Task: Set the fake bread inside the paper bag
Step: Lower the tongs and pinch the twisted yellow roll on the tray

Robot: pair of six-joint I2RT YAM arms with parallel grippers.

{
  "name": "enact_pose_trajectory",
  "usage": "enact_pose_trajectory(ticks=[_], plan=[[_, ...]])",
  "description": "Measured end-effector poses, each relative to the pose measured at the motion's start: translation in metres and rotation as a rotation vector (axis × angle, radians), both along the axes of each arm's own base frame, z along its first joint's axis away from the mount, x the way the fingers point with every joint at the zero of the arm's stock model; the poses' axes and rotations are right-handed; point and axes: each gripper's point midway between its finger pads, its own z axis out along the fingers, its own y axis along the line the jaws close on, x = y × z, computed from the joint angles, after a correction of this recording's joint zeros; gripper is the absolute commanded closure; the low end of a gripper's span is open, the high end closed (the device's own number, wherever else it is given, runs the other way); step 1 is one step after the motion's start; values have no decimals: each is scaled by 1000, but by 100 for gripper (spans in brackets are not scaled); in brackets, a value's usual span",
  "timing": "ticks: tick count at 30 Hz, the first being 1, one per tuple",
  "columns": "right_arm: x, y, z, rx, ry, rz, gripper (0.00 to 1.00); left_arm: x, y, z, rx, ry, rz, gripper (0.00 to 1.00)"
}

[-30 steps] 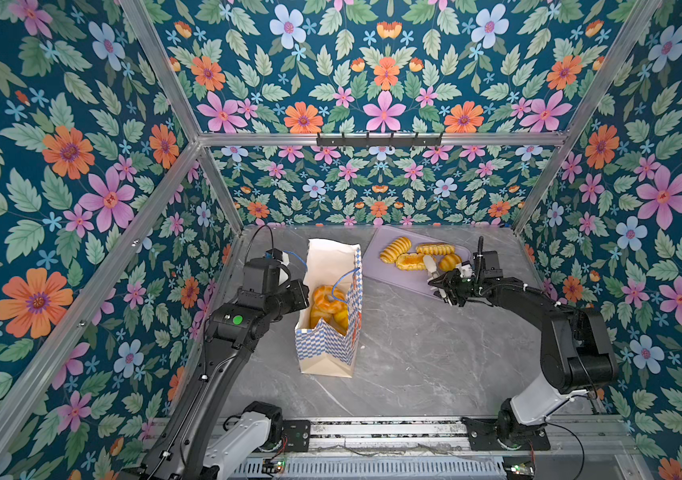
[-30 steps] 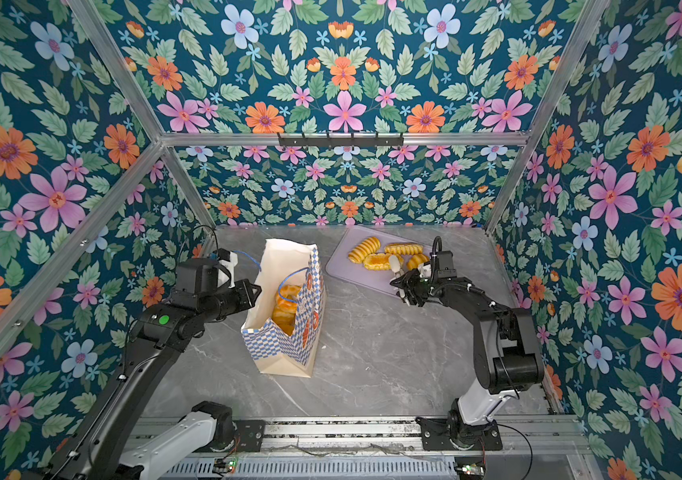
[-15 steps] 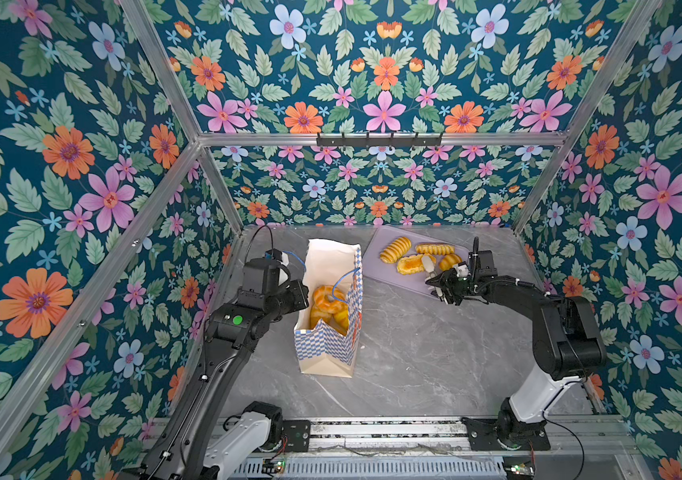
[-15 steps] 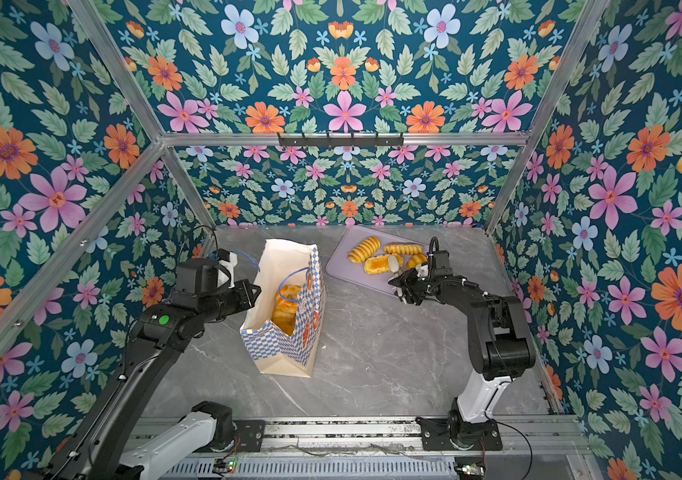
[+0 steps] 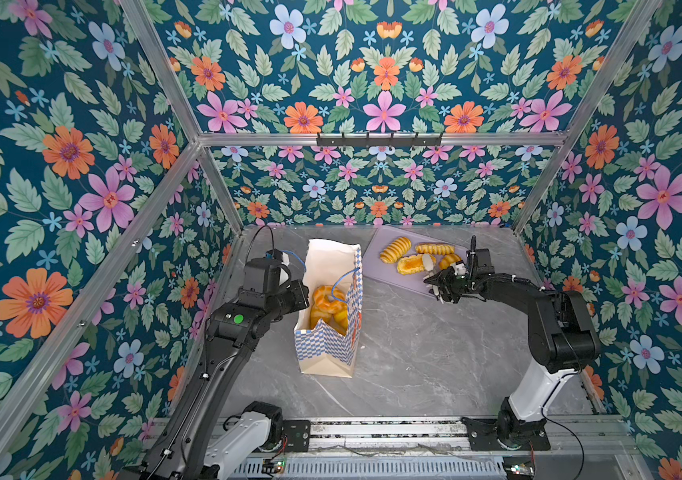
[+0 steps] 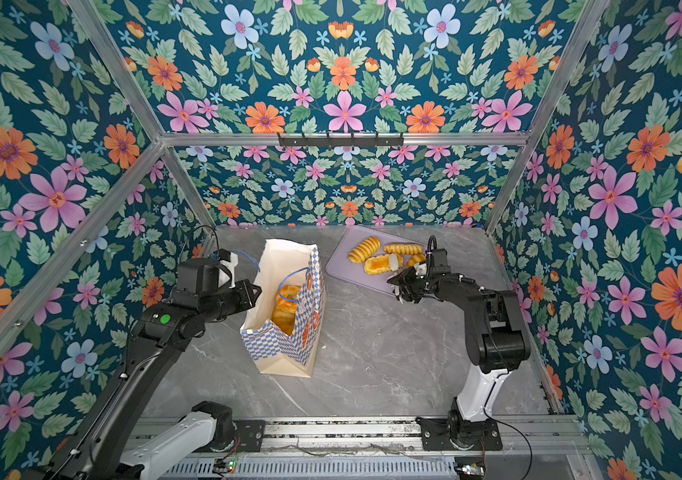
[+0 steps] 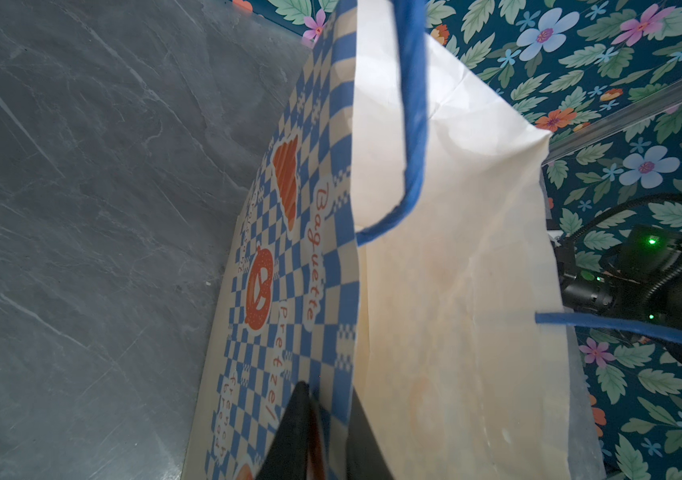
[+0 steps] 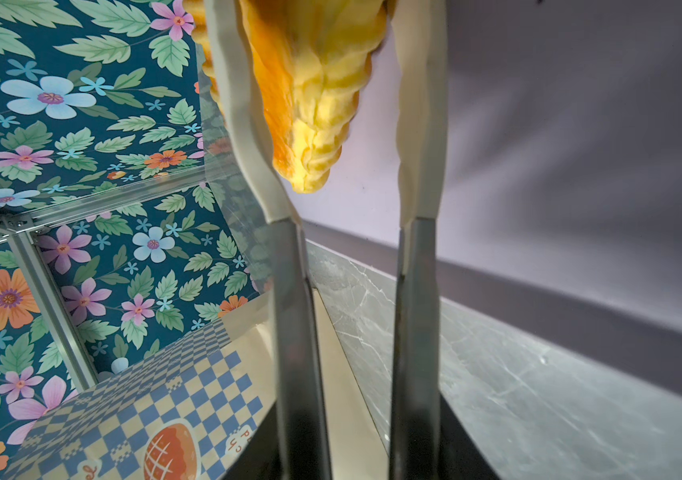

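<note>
Paper bag: the checked paper bag (image 5: pixel 322 345) stands upright on the grey table (image 5: pixel 414 353), left of the middle. Its mouth gapes upward, with the long side of the mouth running near to far. A blue cord handle (image 7: pixel 416 124) arches over the opening.
Bread in the bag: golden bread (image 5: pixel 327 305) is piled down inside, with a looped piece on top. I can't count them from here.
Left gripper: the left gripper (image 7: pixel 331 440) is at the bag's left wall, up by the top edge. Its dark fingers (image 7: pixel 295 432) are drawn narrow and pinch the paper, one on the checked outside and one on the white lining.
Tray: a flat lilac tray (image 5: pixel 387 279) lies far and right of the bag, just beside its far right corner.
Bread on the tray: a fat ridged piece (image 5: pixel 395 249) sits far left, on a slant. A long thin piece (image 5: pixel 435 249) lies left to right beside it. A small round piece (image 5: pixel 450 260) is tucked close to the right arm's wrist.
Ridged roll: the ridged roll (image 5: pixel 410 265) (image 8: pixel 310 104), orange down its middle, is on the near side of that group. Its long axis runs left to right, and its right end is under the gripper. In the right wrist view its tapered tip points back toward the camera.
Right gripper: the right gripper (image 5: pixel 429 264) comes in low from the right and has the roll's right end. Its pale fingers (image 8: pixel 248 124) are part closed, one against each side. In both top views only one finger shows, laid across the roll's top. I can't tell whether the roll is clear of the tray.
</note>
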Motion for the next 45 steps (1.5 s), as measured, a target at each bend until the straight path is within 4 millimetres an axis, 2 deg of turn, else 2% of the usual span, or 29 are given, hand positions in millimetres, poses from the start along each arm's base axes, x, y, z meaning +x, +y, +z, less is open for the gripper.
enact_pose_trajectory(ticks=[12,22,29,36,45], plan=[[-1,0,-4,-1,6,0,68,0,0,0,2,0,2,84],[-12,-2,9,-4,-19,-1,73,0,2,1,8,-5,11,84],[-17,-4,25,-23,-59,0,74,-1,3,0,9,-6,13,84],[-24,-8,56,-55,-121,0,74,0,3,-1,9,-6,13,84],[-32,-14,71,-105,-141,7,74,0,3,-1,8,-6,12,84]])
